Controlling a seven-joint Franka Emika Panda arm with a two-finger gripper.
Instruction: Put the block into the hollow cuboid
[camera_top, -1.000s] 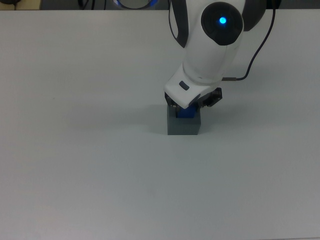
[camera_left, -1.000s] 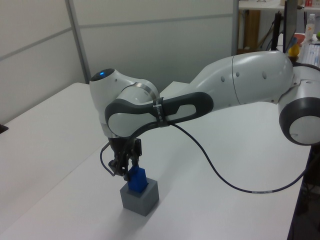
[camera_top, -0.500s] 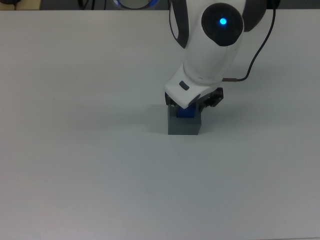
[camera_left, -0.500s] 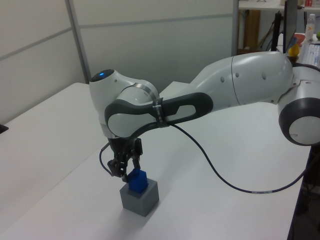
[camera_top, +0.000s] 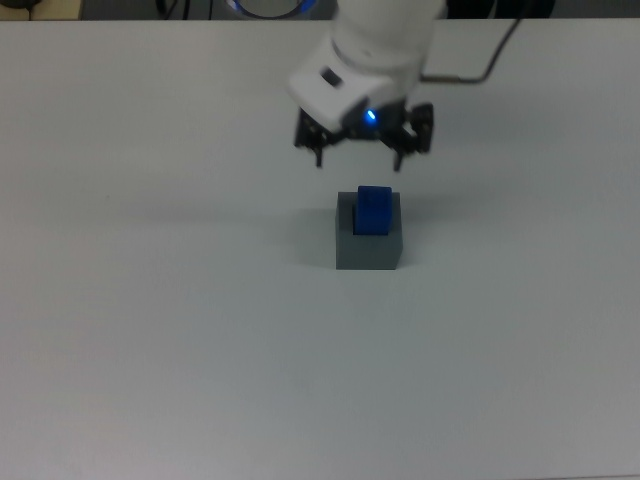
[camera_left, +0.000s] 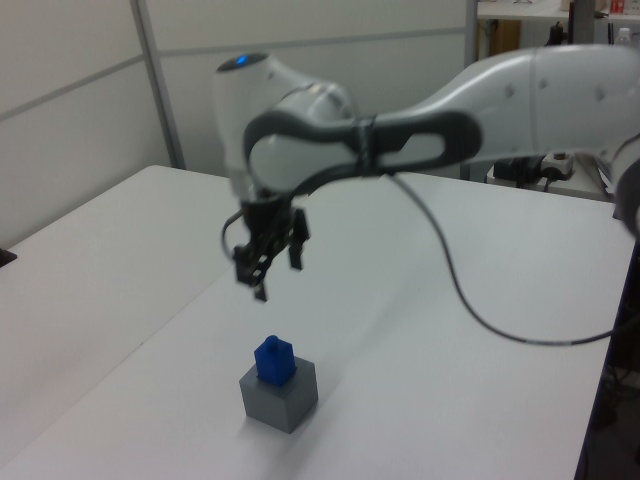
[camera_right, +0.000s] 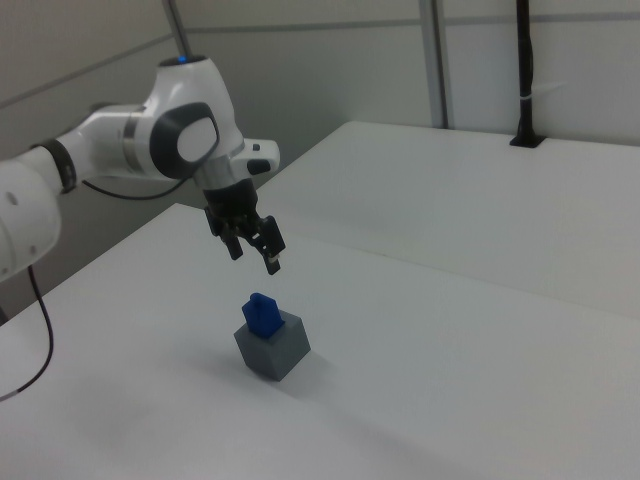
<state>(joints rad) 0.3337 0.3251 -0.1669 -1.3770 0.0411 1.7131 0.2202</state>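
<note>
White table (camera_top: 150, 330), block (camera_top: 376, 210) in hollow cuboid (camera_top: 368, 250)

We see arm reaching in from top view's upper edge, wrist bent downward. Gripper (camera_top: 359, 150) (camera_left: 275, 262) (camera_right: 253, 250) hangs in air, fingers (camera_top: 399, 155) pointing down, spread apart, holding nothing. We note blue light lit on wrist housing. Cable loops from wrist along forearm in left view.
</note>
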